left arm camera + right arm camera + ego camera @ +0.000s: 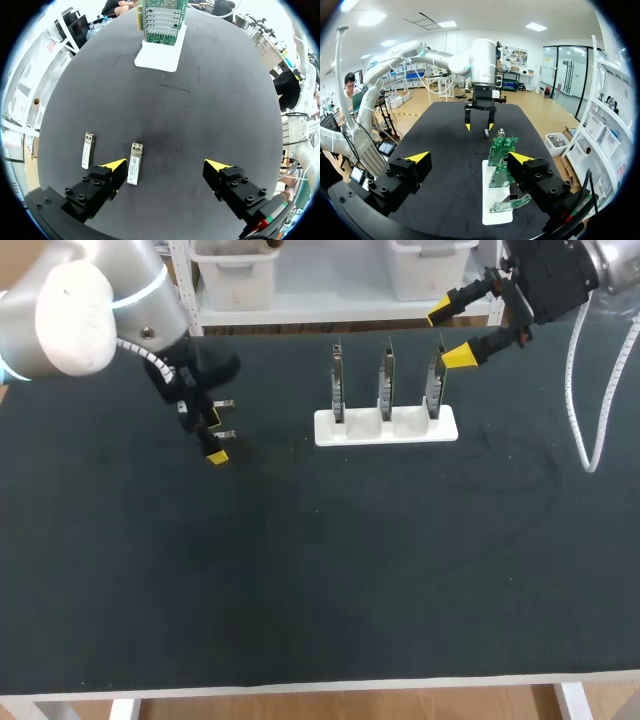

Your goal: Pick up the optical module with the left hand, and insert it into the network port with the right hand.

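Observation:
Two small silver optical modules lie on the black table. One module (134, 163) (227, 434) is under my left gripper (166, 166) (216, 438), between its open fingers and close to one of them, untouched. The other module (88, 150) (225, 404) lies just outside that finger. Three green network cards (386, 380) (502, 147) stand upright in a white holder (386, 427) (160, 52) (490, 200). My right gripper (450, 333) (469, 158) hangs open and empty above the holder's right end. The left gripper (479, 125) also shows across the table in the right wrist view.
A white cable (585, 390) hangs from the right arm down to the table's right side. The table's front edge (320, 685) runs along the near side, and wide black mat lies in front of the holder.

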`<state>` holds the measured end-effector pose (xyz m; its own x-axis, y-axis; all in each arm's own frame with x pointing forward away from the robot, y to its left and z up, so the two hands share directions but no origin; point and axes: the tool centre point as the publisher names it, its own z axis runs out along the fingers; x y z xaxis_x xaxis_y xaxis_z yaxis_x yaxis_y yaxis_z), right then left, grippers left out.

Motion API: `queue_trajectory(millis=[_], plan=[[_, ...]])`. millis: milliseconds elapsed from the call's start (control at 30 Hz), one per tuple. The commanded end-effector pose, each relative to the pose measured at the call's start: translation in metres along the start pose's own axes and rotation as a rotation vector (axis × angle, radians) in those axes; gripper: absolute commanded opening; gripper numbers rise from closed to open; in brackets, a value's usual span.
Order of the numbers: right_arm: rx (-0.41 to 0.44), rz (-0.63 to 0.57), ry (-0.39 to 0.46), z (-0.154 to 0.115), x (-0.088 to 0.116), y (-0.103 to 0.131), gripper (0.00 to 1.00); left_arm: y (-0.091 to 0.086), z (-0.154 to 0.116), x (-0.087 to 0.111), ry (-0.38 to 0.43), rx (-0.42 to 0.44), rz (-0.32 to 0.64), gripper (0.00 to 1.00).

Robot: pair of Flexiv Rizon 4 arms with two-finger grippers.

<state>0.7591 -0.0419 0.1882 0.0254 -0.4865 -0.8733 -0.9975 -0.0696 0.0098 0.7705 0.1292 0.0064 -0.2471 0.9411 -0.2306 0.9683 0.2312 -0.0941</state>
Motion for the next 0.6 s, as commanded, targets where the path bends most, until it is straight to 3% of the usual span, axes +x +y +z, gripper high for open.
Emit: queue_trajectory(millis=[33,600], plan=[[0.003,0.000,0.001,-0.0002,-0.0004,0.0014,1.00,0.0051,0.0010,-0.0023,0.017,0.010,-0.004,1.00],[0.003,0.000,0.001,-0.0002,-0.0004,0.0014,1.00,0.0056,-0.0055,-0.0017,0.006,0.005,-0.003,1.00]])
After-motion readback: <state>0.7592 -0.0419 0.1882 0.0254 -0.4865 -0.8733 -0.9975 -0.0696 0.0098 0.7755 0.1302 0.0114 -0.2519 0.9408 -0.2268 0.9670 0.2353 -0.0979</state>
